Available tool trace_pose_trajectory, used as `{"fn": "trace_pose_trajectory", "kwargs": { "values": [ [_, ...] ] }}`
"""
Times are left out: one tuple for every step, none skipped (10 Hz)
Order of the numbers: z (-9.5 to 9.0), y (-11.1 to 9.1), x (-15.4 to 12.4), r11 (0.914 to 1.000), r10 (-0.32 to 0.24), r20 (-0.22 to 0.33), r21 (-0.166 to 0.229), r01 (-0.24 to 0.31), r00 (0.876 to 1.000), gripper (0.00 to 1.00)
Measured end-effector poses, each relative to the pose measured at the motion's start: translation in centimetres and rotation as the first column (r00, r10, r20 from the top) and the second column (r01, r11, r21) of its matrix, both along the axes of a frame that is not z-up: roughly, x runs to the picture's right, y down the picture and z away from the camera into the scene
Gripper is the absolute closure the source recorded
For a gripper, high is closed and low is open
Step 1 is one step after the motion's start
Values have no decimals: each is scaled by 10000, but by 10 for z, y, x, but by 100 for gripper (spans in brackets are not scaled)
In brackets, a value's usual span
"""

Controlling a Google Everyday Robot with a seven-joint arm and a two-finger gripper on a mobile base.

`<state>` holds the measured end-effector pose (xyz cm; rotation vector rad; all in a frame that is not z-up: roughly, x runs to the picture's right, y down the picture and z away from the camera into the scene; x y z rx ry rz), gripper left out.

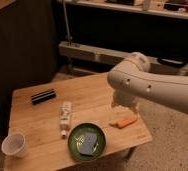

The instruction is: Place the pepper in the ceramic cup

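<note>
Roughly, left to right, all placed off the green plate (pixel 72 143) at the front edge of the wooden table (pixel 32 117).

Well left of plate, by the front-left corner: ceramic cup (pixel 14 145), white, upright, mouth up, standing apart from everything else.

Behind and left of plate, toward the back of the tabletop: flat black bar-shaped object (pixel 43 96), lying at a slight angle. Can't say what it is.

Just behind-left of plate: white bottle-like tube (pixel 65 118), lying flat, long axis running front to back, front end close to the plate rim, contact unclear.

On plate: grey-blue rectangular pad (pixel 88 142), lying near the middle.

Right of plate and slightly behind it: pepper (pixel 123 122), orange-red, flat on the wood near the right edge, clear of the plate, well apart from the cup. Not lifted.

Above and right of plate: white robot arm (pixel 157 87), coming in from the right edge, elbow high. Gripper (pixel 121 102) at its lower end, hanging well above and behind the pepper, mostly hidden by the arm shell. Grasp state: part open, holding nothing. No visible contact with the pepper.
</note>
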<state>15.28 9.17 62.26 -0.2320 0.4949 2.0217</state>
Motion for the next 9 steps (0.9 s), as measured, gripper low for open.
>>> {"fn": "trace_pose_trajectory", "kwargs": {
  "values": [
    [-2,10,10,9959,719,515,505,-745,9961,35],
    [-2,20,19,9854,1264,1047,1010,-1369,9864,35],
    [2,29,29,9706,1738,1573,1395,-1960,9722,35],
    [11,31,33,9640,1967,1789,1441,-2234,9640,35],
    [22,32,35,9639,2101,1812,1262,-2345,9607,35],
    [40,29,31,9677,2199,1825,835,-2379,9583,35],
    [51,28,30,9696,2248,1786,564,-2380,9579,35],
    [67,28,29,9711,2319,1691,171,-2381,9579,35],
    [79,30,30,9692,2460,1488,-280,-2446,9578,35]
  ]
}}
